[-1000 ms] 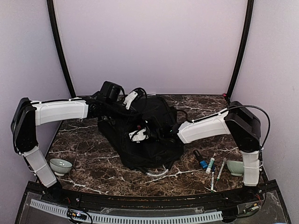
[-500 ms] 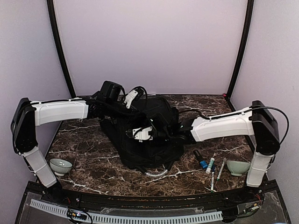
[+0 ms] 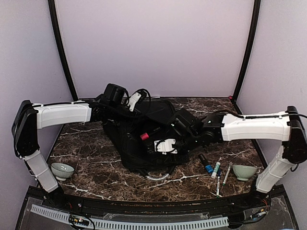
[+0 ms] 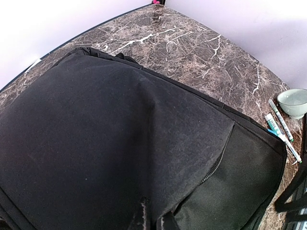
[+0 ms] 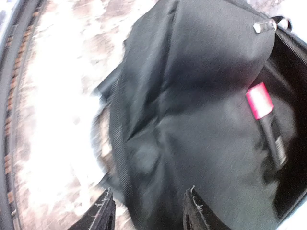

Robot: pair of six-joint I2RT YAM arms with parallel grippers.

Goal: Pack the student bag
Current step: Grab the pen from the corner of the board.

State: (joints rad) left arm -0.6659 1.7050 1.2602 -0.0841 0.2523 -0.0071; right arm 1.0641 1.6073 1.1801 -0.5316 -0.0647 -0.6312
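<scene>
Black woven cloth, the student bag (image 3: 128, 149) slumps mid-table on the brown, white-veined marble table (image 3: 81, 148), its mouth gaping around a pink-capped tube (image 5: 259, 100). The left gripper (image 4: 151, 218) pinches a raised fold at the bag's far side, fingers closed on it. The right gripper (image 5: 148, 213) hovers over the near flap, fingers spread. Right of the bag lie pens (image 3: 217, 169) and a pale green bowl (image 3: 243, 171); a second bowl (image 3: 62, 169) sits near left
</scene>
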